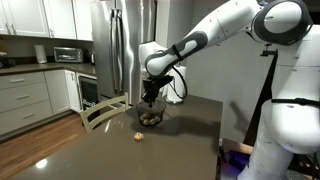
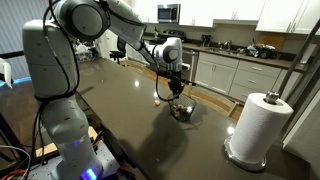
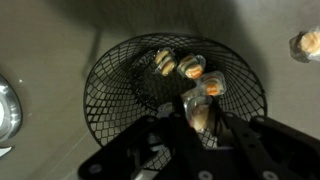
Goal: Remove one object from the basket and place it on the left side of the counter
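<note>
The dark wire basket stands on the dark counter and shows in both exterior views. In the wrist view it holds a few small clear-wrapped pieces. My gripper hangs just above the basket, with its fingers closed on one wrapped piece. Another small wrapped piece lies on the counter beside the basket and also shows in the wrist view.
A paper towel roll stands on the counter near its corner. A chair back sits at the counter's far edge. A fridge and white cabinets stand behind. A shiny round object shows at the wrist view's left edge.
</note>
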### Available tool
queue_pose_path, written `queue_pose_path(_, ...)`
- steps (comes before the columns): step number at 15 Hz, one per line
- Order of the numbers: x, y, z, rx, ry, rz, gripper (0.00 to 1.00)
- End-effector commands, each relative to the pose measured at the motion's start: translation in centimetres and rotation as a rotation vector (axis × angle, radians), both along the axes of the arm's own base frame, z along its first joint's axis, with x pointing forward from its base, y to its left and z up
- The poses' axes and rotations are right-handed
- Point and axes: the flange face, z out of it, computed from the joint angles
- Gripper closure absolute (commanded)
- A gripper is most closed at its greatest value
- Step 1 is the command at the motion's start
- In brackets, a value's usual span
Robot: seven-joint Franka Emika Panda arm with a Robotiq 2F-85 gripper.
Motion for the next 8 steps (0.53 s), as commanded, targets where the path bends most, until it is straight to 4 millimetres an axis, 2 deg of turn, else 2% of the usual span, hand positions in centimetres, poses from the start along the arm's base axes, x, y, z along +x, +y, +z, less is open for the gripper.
queue_pose_path(1, -1.3, 1.9, 1.2, -0.015, -0.030, 0.051, 0.90)
queue_pose_path(8, -1.2, 6.6, 1.2, 0.069, -0.026, 0.242, 0.90)
